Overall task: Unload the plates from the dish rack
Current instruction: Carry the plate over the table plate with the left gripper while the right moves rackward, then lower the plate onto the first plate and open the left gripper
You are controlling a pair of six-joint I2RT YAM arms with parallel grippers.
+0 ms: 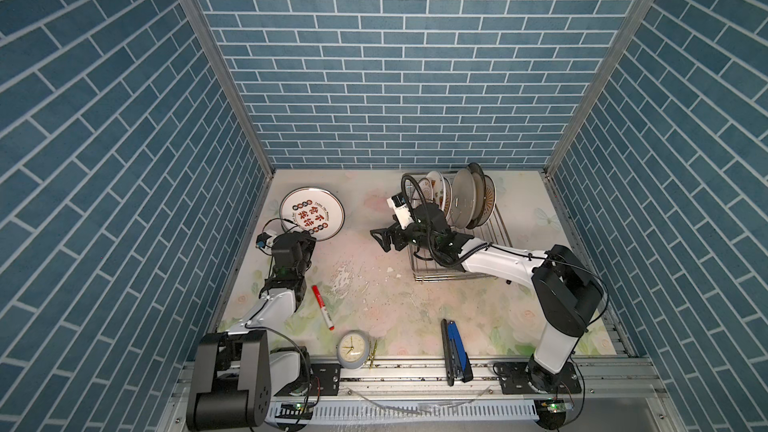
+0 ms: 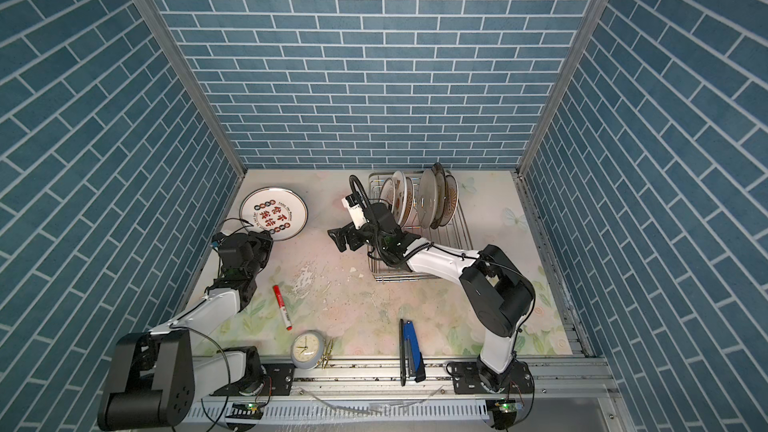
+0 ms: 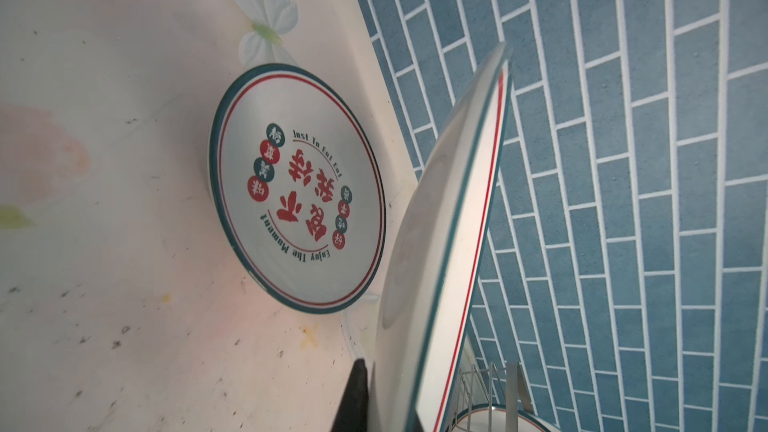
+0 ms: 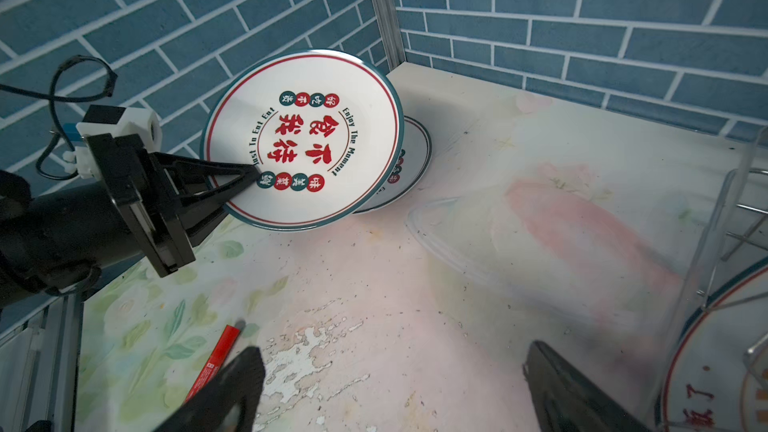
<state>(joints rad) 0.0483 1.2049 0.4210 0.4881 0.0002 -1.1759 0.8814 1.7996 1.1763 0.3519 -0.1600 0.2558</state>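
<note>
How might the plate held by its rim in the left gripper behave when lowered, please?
The held plate looks rigid and glossy, so it probably won't flex but could slip in the rim pinch of the left gripper. Tilted, it may land edge first and chip on the plate beneath.

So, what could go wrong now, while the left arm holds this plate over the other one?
1. The left gripper pinches the held plate only at its rim, tilted over the flat plate. A slip or an early release could chip both.
2. The right gripper stands open close beside the dish rack. A careless swing might knock the standing plates.
</note>
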